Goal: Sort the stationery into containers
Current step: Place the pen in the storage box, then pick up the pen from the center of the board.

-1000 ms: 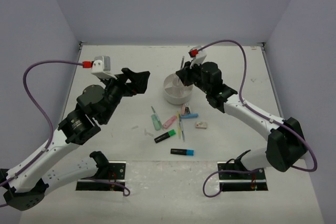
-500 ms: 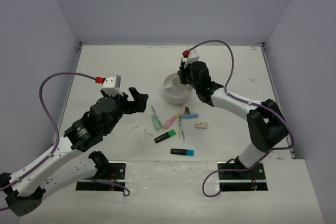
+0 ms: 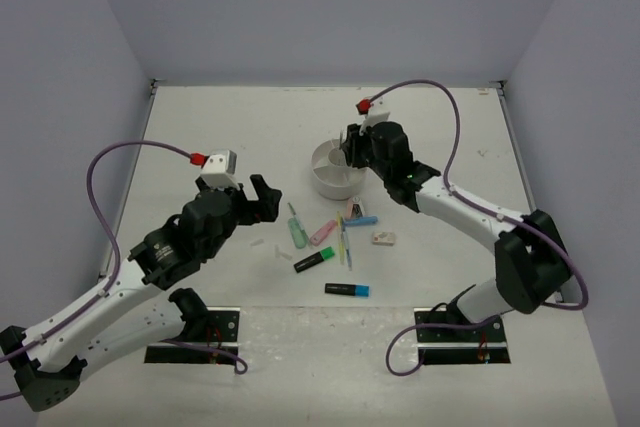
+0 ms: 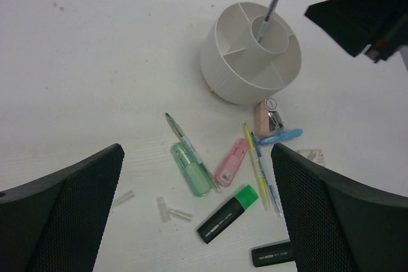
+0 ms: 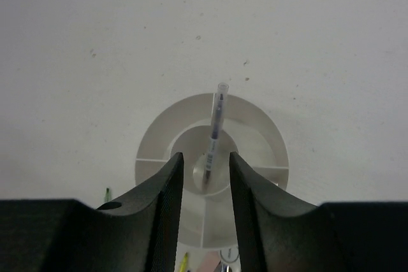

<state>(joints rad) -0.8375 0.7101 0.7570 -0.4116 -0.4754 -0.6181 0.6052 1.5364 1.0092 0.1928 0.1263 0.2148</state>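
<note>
The round white organiser [image 3: 322, 185] [image 4: 233, 84] [image 5: 271, 141] stands mid-table. A thin pen [image 5: 215, 133] [image 4: 273, 3] leans upright in its central cup. My right gripper [image 3: 352, 153] [image 5: 205, 158] hovers just above, open, its fingers either side of the pen without touching it. Loose stationery lies in front of the organiser: a green highlighter [image 4: 227, 221] [image 3: 314, 261], a blue highlighter [image 3: 346, 289], mint [image 4: 191, 170], pink [image 4: 231, 162] and blue [image 4: 279, 136] markers, and thin pens [image 4: 256, 165]. My left gripper [image 3: 258, 197] [image 4: 197, 151] hangs wide open above them, holding nothing.
A small pale eraser [image 3: 383, 238] lies right of the pile. A pink block with a round metal part [image 4: 266, 114] rests against the organiser's base. Clear plastic caps [image 4: 167, 209] lie left of the green highlighter. Walls enclose the table on three sides.
My right gripper's jaws have parted, letting go of the pen, which now stands in the central cup. The left arm has drawn back and down toward the loose items.
</note>
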